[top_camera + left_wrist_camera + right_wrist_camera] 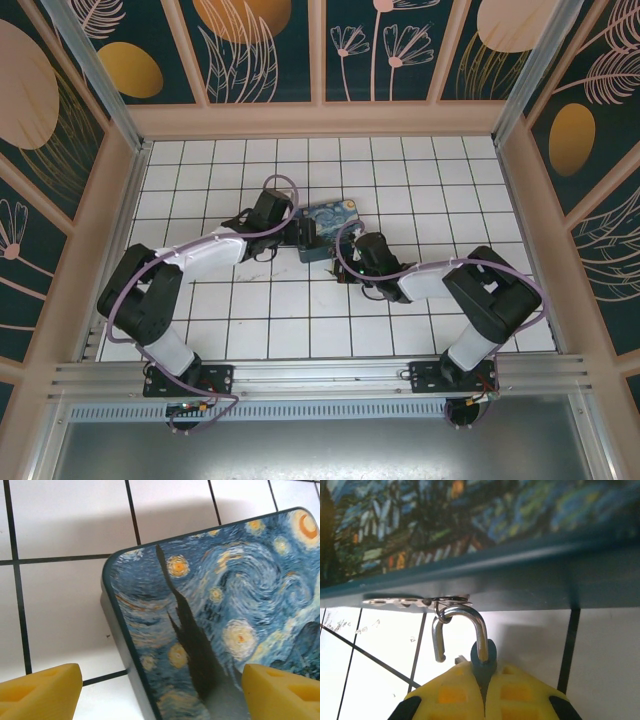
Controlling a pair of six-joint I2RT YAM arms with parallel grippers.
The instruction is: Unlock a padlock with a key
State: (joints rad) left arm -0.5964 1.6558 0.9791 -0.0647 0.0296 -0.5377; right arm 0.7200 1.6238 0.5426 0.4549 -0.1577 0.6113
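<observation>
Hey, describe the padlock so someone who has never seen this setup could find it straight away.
Find the starry-night printed box in the middle of the white tiled floor. Right at its edge, the right gripper has its yellow fingers shut on the padlock. It is the tiny blue body with a shiny hooked shackle, unlike the flat silvery clasp fixed to the box beside it.

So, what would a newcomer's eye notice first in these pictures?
First, the flat box printed with a swirling blue starry-night painting, at the middle of the white tiled table. Next, the right hand, yellow-fingered, shut on a tiny blue padlock whose silver shackle reaches up to the box's edge.
</observation>
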